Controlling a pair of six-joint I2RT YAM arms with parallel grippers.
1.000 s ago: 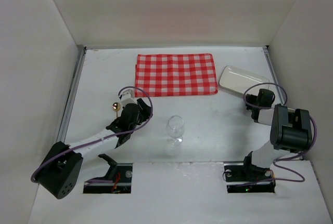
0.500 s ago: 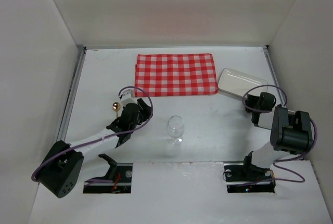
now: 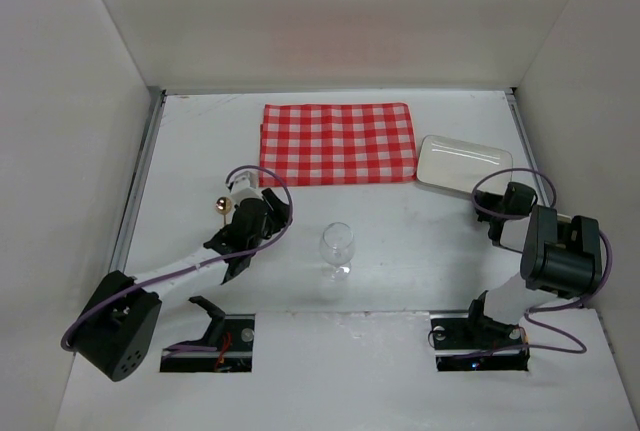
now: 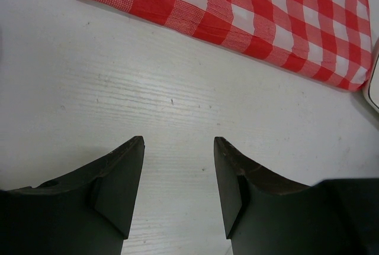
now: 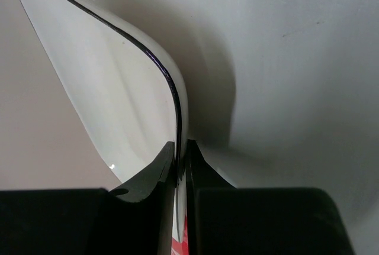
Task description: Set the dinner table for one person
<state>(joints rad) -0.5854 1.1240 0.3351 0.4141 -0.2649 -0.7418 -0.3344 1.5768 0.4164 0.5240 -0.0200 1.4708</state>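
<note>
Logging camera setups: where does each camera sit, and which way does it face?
Top external: above and behind, looking down at the table; left arm, right arm show.
Left wrist: low over the table, facing the cloth; open left gripper shows.
Right wrist: along the plate rim; right gripper shut on it.
Shared: cloth in top and left.

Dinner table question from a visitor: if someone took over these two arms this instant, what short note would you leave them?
Left gripper: open and empty, over bare table short of the checked cloth.
Right gripper: shut on the near right rim of the white plate.
Where things are: the cloth is spread flat at the far middle of the dinner table. The plate is just right of the cloth, not on it. The wine glass stands upright in front of the cloth, between the arms.
Done: cloth laid.
Left: probably move the plate onto the cloth, then set the glass beside it.
</note>
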